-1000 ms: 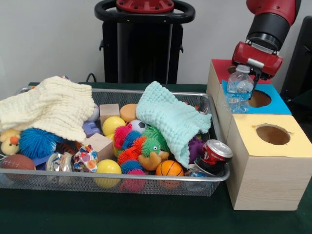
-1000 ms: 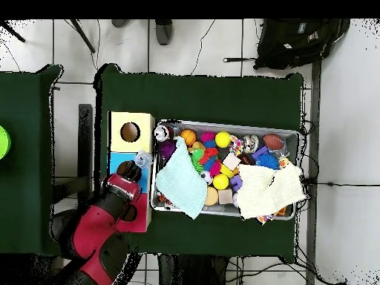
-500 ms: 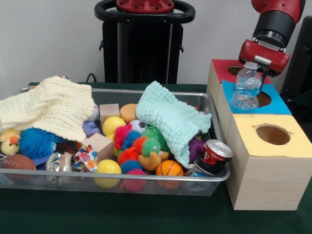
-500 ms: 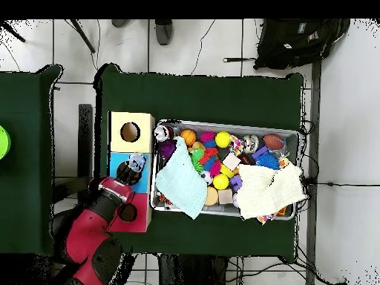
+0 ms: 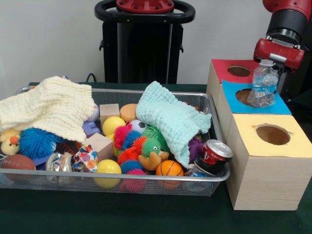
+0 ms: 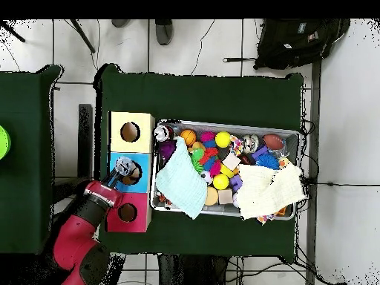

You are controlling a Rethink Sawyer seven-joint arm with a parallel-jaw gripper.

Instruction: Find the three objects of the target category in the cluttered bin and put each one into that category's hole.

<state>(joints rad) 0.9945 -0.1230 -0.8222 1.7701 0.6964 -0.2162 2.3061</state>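
Above the blue-topped box [image 5: 280, 105], a clear bottle [image 5: 263, 87] hangs clamped by its cap in the tool [image 5: 269, 62].

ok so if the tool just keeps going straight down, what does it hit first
Probably the blue box: the tool points down at a slant, holding a clear bottle over that box's hole, so the bottle's base would enter or catch the hole's rim first. Depth is unclear.

Three holed boxes [image 5: 263, 161], two cloths [image 5: 173, 119], one bottle [image 5: 263, 87].

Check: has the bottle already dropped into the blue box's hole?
No, the gripper holds the clear bottle above the blue box.
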